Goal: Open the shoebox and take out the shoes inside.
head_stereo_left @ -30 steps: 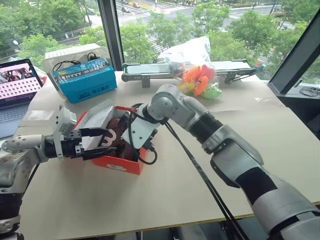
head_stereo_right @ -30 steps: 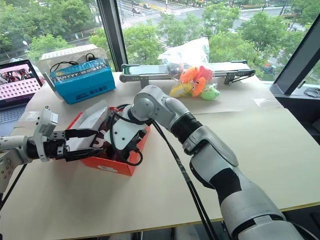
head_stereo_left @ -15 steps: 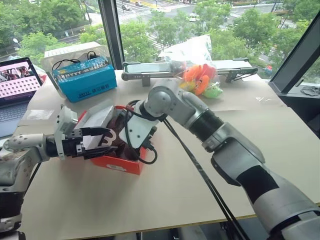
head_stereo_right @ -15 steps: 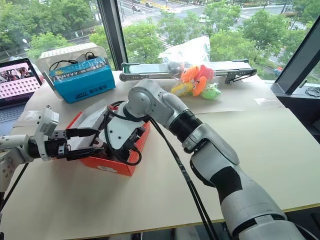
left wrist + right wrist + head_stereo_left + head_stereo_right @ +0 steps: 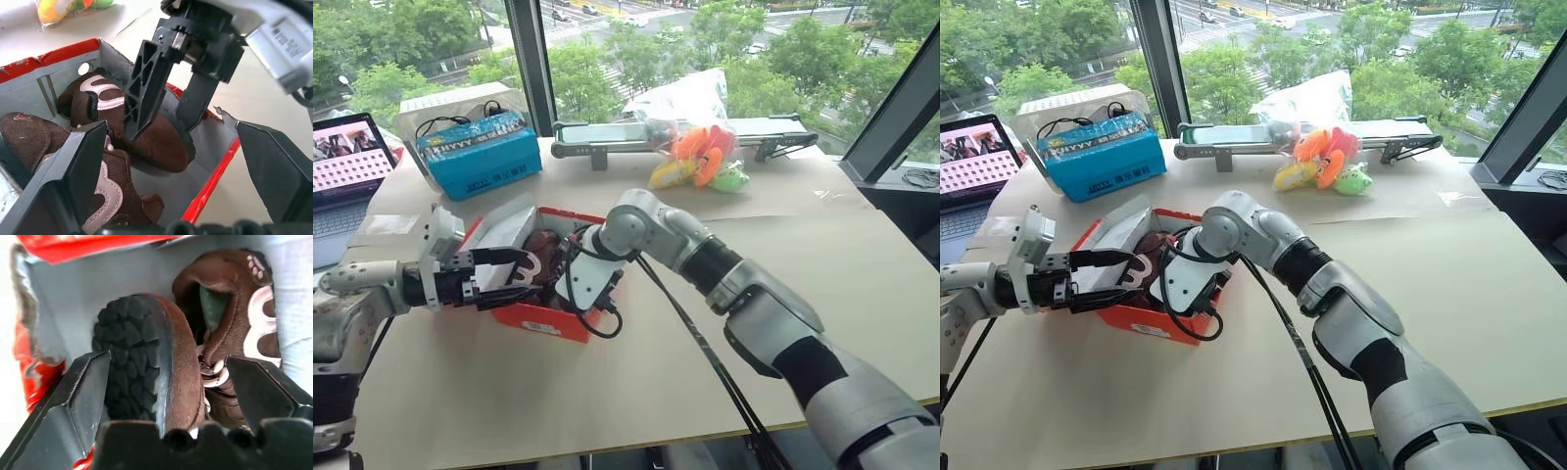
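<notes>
The red cardboard shoebox [image 5: 543,318] on the bench is open; both brown suede shoes [image 5: 146,132] remain inside. The right claw [image 5: 166,93], fingers apart, straddles one; the left claw [image 5: 509,279] is spread.

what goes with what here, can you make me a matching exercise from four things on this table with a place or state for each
Things:
1. shoebox
2. shoes
3. blue box
4. right gripper

Place or state:
a. by the window, cables on top
b. lying inside the box
c. lid open, on the table
d. open, fingers astride one shoe

Pairs: 1-c, 2-b, 3-a, 4-d
</notes>
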You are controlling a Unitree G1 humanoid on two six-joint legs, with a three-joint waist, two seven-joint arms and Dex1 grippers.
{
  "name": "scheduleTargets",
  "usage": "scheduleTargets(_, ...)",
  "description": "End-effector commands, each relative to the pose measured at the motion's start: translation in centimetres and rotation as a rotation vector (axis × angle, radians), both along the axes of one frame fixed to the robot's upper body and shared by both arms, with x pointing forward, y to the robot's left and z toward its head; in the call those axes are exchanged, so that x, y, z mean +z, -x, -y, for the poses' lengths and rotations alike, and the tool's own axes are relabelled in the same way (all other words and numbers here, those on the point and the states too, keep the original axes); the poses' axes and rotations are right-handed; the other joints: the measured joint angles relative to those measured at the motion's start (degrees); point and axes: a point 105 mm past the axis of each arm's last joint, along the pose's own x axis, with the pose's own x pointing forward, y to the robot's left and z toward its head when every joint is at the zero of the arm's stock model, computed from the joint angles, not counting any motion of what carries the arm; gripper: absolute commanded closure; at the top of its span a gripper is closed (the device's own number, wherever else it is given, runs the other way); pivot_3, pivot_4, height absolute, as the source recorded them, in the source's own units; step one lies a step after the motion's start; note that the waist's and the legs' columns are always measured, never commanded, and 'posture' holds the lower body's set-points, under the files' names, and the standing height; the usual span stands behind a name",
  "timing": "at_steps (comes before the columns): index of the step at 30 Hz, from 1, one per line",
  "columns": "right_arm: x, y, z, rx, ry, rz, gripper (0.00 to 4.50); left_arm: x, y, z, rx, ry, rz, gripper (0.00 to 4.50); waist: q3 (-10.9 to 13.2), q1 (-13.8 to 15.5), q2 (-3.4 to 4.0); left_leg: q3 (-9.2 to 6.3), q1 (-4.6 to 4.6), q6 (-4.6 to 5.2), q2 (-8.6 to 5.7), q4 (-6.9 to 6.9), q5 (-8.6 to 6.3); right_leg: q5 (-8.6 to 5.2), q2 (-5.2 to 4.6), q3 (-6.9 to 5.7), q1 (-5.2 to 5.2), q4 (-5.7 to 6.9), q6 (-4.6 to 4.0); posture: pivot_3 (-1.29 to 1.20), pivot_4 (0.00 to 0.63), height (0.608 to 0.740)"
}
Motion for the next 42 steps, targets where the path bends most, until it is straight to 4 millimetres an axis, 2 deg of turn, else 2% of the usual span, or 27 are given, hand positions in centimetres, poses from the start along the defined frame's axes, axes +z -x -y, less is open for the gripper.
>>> scheduleTargets(1,-0.3,-0.6,-0.2,-0.012,0.002,0.022,0.03,1.3,0.3,0.0,-0.001,-0.009,0.055,0.00,0.00,0.01,0.00,0.00,-0.01,0.00,0.00,0.00,0.00,0.00,0.00,0.00,0.00,0.00,0.00,0.00,0.150,0.740)
scheduleTargets(4,-0.2,-0.8,-0.5,-0.016,-0.012,0.021,0.74,1.3,0.3,0.0,0.004,-0.009,0.057,0.00,0.00,0.14,0.00,-0.01,0.00,0.00,-0.01,0.00,0.00,0.00,-0.01,0.00,0.01,0.00,0.00,0.00,0.150,0.740)
scheduleTargets(9,0.1,-0.7,-0.7,-0.007,-0.024,0.023,2.39,1.3,0.1,0.1,0.005,-0.006,0.060,0.00,0.00,-0.04,-0.01,-0.01,0.07,0.00,0.00,0.00,0.00,-0.01,0.00,0.01,0.02,0.06,0.02,0.00,0.150,0.740)
scheduleTargets(13,0.7,-0.6,-0.9,-0.002,-0.040,0.023,3.38,1.3,-0.1,0.2,0.002,-0.003,0.064,0.00,0.00,-0.17,-0.01,-0.03,0.20,0.00,0.02,0.00,0.01,-0.03,0.10,0.05,0.04,0.15,-0.01,0.00,0.150,0.740)
scheduleTargets(17,1.9,-0.6,-1.2,-0.010,-0.089,0.017,3.38,1.3,-0.3,0.4,-0.005,0.001,0.066,0.00,0.00,-0.16,-0.01,-0.05,0.24,0.00,0.04,0.00,0.01,-0.04,0.14,0.06,0.04,0.19,-0.02,0.00,0.150,0.740)
scheduleTargets(22,7.3,-0.5,-1.1,-0.062,-0.322,-0.038,3.38,1.2,-0.6,0.7,-0.014,0.007,0.065,0.00,0.05,-0.03,-0.06,-0.05,0.03,0.00,0.04,0.00,0.01,-0.03,0.13,0.06,-0.04,0.11,-0.04,0.00,0.150,0.740)
scheduleTargets(24,8.4,-0.2,-0.7,-0.075,-0.369,-0.064,3.38,1.1,-0.6,0.7,-0.016,0.009,0.064,0.00,0.05,0.06,-0.07,-0.06,-0.24,0.00,0.03,0.00,0.01,0.06,0.12,0.05,-0.26,0.10,-0.17,0.00,0.150,0.740)
scheduleTargets(27,10.8,-0.5,1.3,-0.150,-0.485,-0.086,3.38,1.0,-0.7,0.9,-0.024,0.013,0.061,0.00,0.04,0.15,-0.08,-0.11,-0.34,0.00,0.04,0.00,0.00,0.14,0.11,0.00,-0.29,0.07,-0.32,0.00,0.150,0.740)
scheduleTargets(29,11.7,-0.4,2.5,-0.202,-0.556,-0.135,3.38,1.0,-0.9,1.0,-0.029,0.014,0.060,0.00,0.04,0.31,-0.08,-0.11,-0.48,-0.01,0.02,0.00,-0.01,0.14,0.09,0.00,-0.37,0.07,-0.32,0.00,0.150,0.740)
scheduleTargets(33,12.1,0.3,3.8,-0.266,-0.632,-0.211,3.38,1.0,-1.2,1.2,-0.041,0.014,0.061,0.00,0.04,0.43,-0.09,-0.10,-0.53,-0.02,-0.06,0.00,-0.01,0.14,0.00,0.00,-0.39,0.02,-0.29,0.00,0.150,0.740)
scheduleTargets(37,13.1,0.3,6.3,-0.382,-0.760,-0.261,3.38,1.1,-1.4,1.4,-0.055,0.013,0.064,0.00,0.04,0.20,-0.09,-0.11,-0.45,-0.02,-0.05,0.00,-0.01,0.09,0.05,0.01,-0.40,0.07,-0.21,0.00,0.150,0.740)
scheduleTargets(39,13.1,-0.9,9.5,-0.496,-0.799,-0.195,3.38,1.1,-1.4,1.4,-0.059,0.012,0.065,0.00,0.04,0.25,-0.09,-0.11,-0.43,-0.01,-0.05,0.00,0.00,0.05,0.05,0.02,-0.40,0.13,-0.15,0.00,0.150,0.740)
scheduleTargets(40,12.6,-1.7,11.5,-0.561,-0.799,-0.145,3.38,1.2,-1.4,1.4,-0.060,0.012,0.065,0.00,0.04,0.30,-0.09,-0.11,-0.43,-0.02,-0.06,0.00,0.00,0.01,0.05,0.02,-0.40,0.12,-0.08,0.00,0.150,0.740)
scheduleTargets(42,11.6,-2.3,14.4,-0.639,-0.791,-0.083,3.38,1.2,-1.5,1.4,-0.062,0.012,0.066,0.00,0.04,1.02,-0.11,-0.11,-0.43,-0.02,-0.10,0.01,0.00,-0.06,0.01,0.01,-0.38,0.09,0.04,0.00,0.150,0.740)
